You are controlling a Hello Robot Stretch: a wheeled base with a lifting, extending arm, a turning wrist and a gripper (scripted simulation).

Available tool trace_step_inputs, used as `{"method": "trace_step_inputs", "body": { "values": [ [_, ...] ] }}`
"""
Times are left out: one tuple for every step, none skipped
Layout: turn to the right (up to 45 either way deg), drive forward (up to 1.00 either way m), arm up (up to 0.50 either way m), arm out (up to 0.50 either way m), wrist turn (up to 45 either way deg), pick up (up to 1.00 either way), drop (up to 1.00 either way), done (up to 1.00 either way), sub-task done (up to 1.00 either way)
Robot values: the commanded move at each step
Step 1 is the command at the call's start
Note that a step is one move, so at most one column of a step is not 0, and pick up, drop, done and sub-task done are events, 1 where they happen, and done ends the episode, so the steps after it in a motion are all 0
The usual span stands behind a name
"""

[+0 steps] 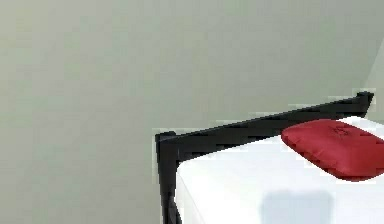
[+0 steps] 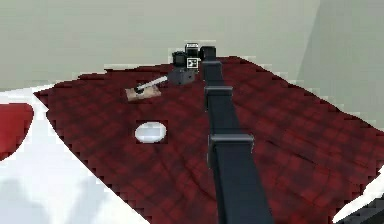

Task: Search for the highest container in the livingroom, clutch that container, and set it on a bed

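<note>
I'm looking out over a bed (image 1: 240, 185) with a dark frame (image 1: 200, 140) and a red pillow (image 1: 335, 148) against a plain pale wall (image 1: 90, 80). In the arm side view a dark red plaid blanket (image 2: 300, 130) covers most of the mattress, with white sheet (image 2: 70, 185) bare at the view's left. The arm (image 2: 232, 150) reaches out across the blanket, and the hand (image 2: 183, 62) sits at its far end near the far edge of the bed. The hand stands out clearly, but I cannot tell whether it grips anything. I cannot say for sure which thing is the container. Two small things lie on the blanket left of the arm. One is a low white round dish (image 2: 151, 131), flat and pale with a thin rim, about halfway along. The other is a small brown block (image 2: 145, 93) with the hand's own pale finger across it, farther out and near the hand
</note>
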Motion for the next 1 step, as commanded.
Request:
{"method": "trace_step_inputs", "body": {
  "values": [
    [0.0, 0.0, 0.04, 0.0, 0.0, 0.0, 0.0, 0.0, 0.0]
  ]
}}
